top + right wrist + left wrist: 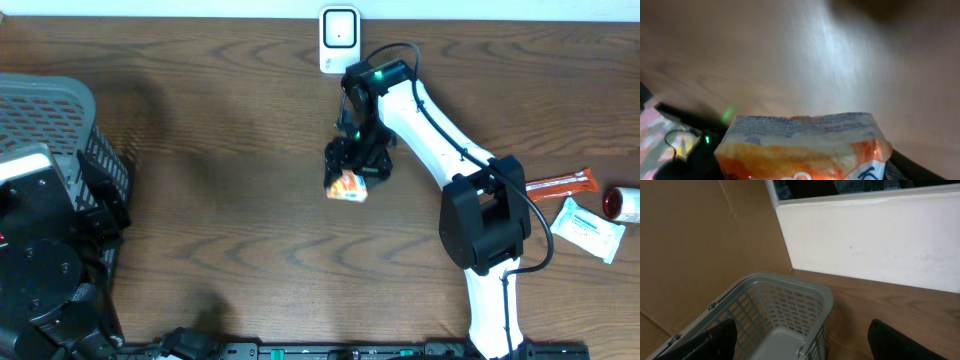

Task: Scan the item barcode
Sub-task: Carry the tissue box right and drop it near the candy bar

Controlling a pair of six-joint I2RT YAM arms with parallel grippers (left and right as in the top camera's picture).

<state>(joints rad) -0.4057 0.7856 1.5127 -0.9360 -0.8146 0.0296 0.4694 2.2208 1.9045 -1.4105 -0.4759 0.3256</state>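
Note:
The item is an orange and white snack packet (347,186), held up above the table's middle. My right gripper (357,156) reaches down over it from the far side. In the right wrist view the packet (805,145) fills the space between the dark fingers (902,166), its crimped top edge pointing away; the gripper (800,172) is shut on it. No barcode shows on the visible face. A white scanner-like unit (339,38) stands at the table's back edge, just beyond the right arm. My left gripper (801,337) hangs open above a grey basket (790,305), nothing between its fingers.
The grey mesh basket (60,115) sits at the left edge, under the left arm (40,270). At the right lie an orange sachet (560,184), a white wipes pack (588,228) and a red-capped bottle (625,203). A white wall (875,240) rises behind the table.

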